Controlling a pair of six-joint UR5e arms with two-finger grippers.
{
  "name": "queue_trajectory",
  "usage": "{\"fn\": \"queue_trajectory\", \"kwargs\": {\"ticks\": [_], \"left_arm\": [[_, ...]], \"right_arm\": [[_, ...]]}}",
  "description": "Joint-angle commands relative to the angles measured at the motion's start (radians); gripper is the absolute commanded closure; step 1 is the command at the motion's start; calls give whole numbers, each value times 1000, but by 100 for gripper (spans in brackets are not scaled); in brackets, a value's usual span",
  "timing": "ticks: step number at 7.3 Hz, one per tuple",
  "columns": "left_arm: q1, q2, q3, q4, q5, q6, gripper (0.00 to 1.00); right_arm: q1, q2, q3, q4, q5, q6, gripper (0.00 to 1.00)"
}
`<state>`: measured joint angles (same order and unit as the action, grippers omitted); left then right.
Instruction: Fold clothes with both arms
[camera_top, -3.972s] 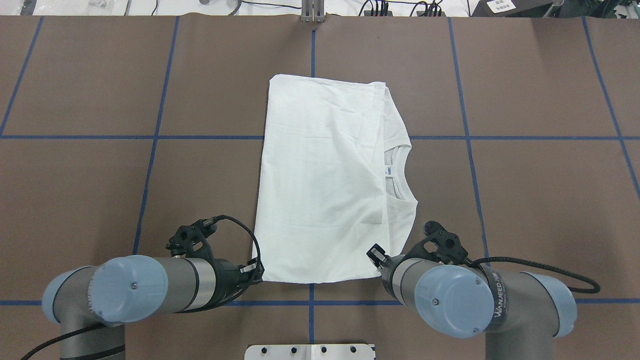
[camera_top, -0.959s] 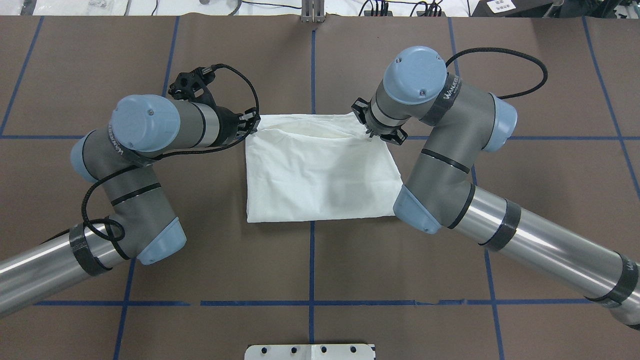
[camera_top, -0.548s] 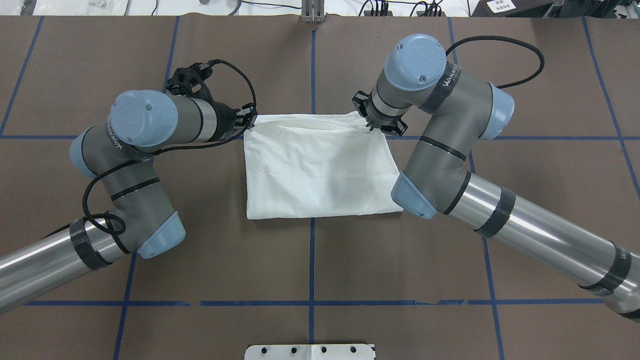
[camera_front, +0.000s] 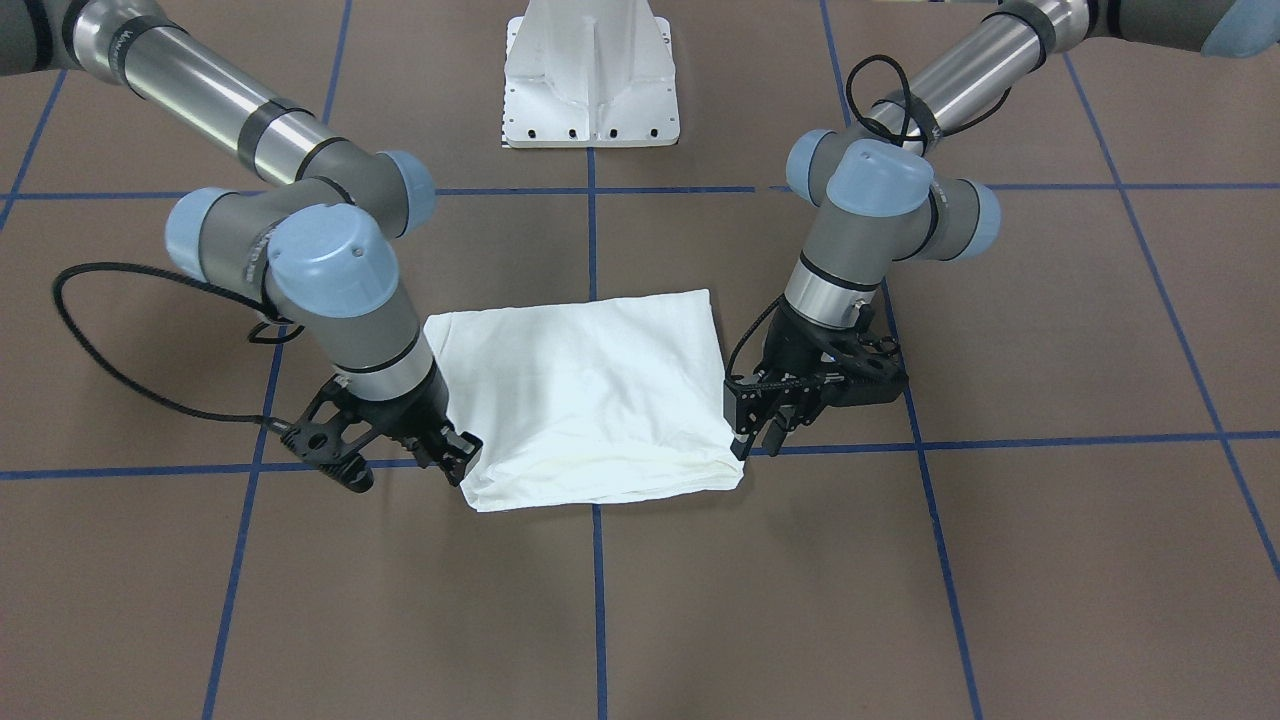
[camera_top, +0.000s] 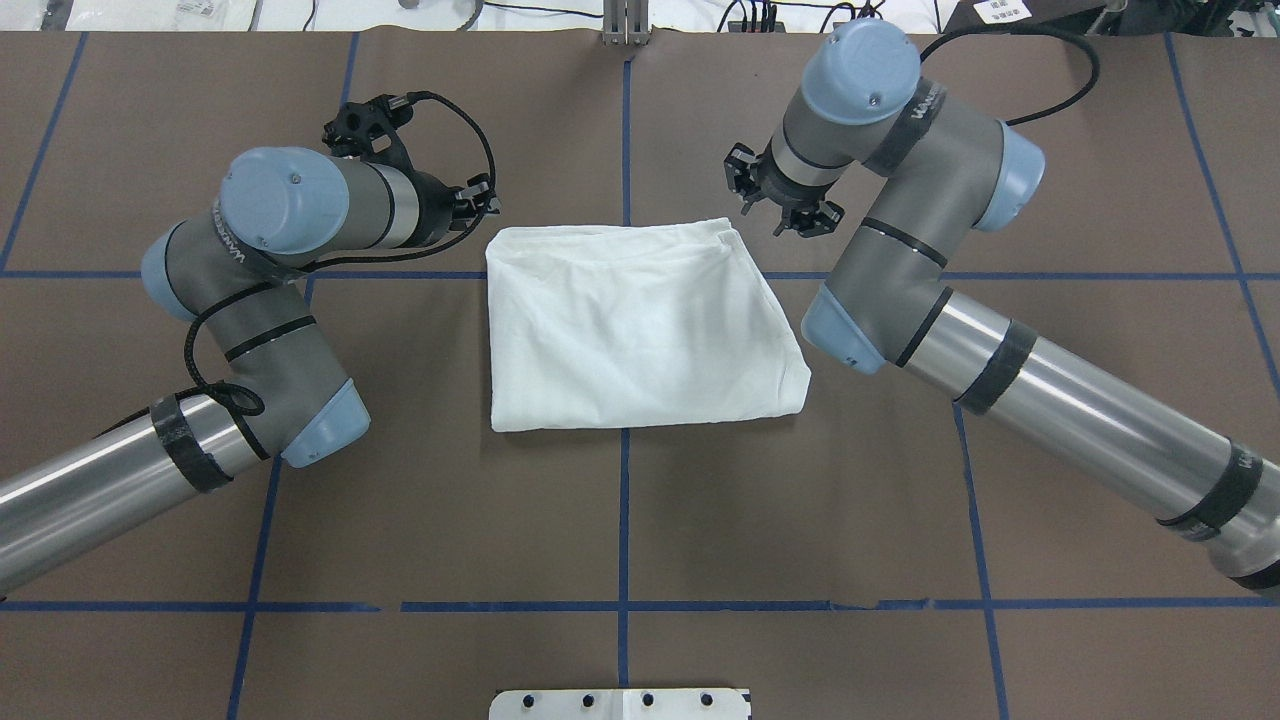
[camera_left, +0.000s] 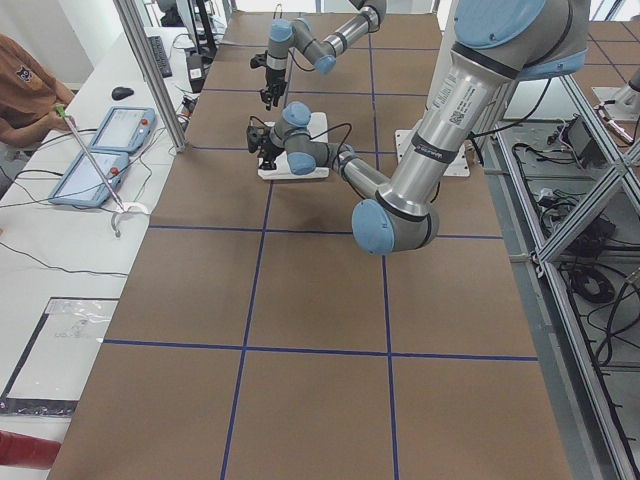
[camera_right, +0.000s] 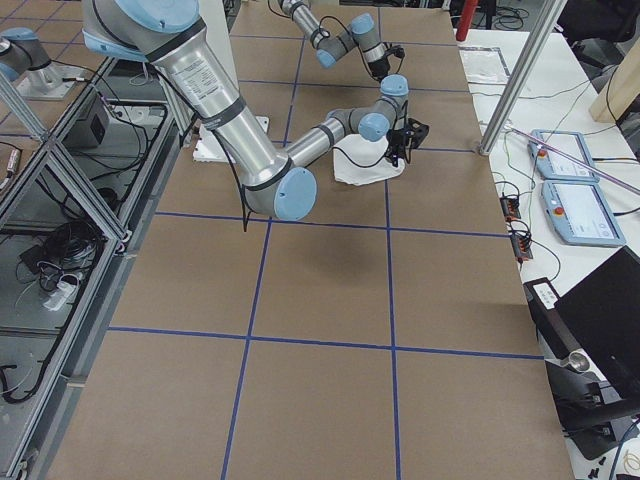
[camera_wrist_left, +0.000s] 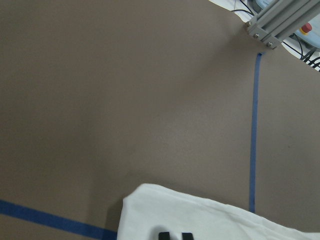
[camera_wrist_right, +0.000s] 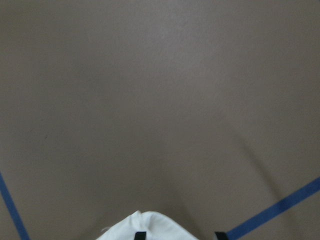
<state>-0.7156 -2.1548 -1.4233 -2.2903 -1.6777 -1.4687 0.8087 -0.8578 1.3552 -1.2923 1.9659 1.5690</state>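
Shirt (camera_top: 640, 330): where does it lie?

Flat on the desk (camera_top: 640, 520), straight out from the base (camera_top: 620, 703) and well apart from it. It is folded into a rough rectangle of several layers. Collar and print are out of sight.

And the tools?

Each is at one of the two corners farthest from the base. The left tool (camera_front: 757, 438) is just beside its corner and the right tool (camera_front: 455, 458) just beside the other. Neither holds cloth.

How do the jaws stand?

The right wrist view shows its tips wide apart, with only the shirt's corner below them. The left wrist view shows its tips narrow, with a small gap and nothing pinched.

Why those corners?

My guess is that the rounded crease faces the base. The loose stacked edges lie on the far side, as the front view shows. Those are the ends a pair of arms would carry and set down. The tools sit there, clear of the cloth, so as not to drag the thin fabric.

Is the fold finished?

It looks close to done. The edge on the right arm's side slants outward toward the base, so some tidying may be wanted.
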Motion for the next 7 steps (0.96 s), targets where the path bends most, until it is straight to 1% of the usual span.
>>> {"fn": "queue_trajectory", "kwargs": {"ticks": [1,2,3,4,5,6,7], "left_arm": [[-41,0,27,-14,-46,54,38],[-45,4,24,-14,-56,94,38],[-59,16,17,-12,-97,163,38],[-105,76,-43,-6,-200,254,38],[-161,160,-118,-1,-270,415,38],[-226,237,-161,0,-328,567,38],[-304,295,-180,0,-402,690,38]], "right_arm": [[78,-71,1,7,70,-163,0],[102,-96,7,7,89,-191,0],[150,-153,48,8,153,-252,0],[211,-237,124,-2,184,-364,0],[263,-322,181,-10,206,-506,0],[336,-389,197,-10,256,-659,0],[418,-439,199,-18,289,-828,0]]}}
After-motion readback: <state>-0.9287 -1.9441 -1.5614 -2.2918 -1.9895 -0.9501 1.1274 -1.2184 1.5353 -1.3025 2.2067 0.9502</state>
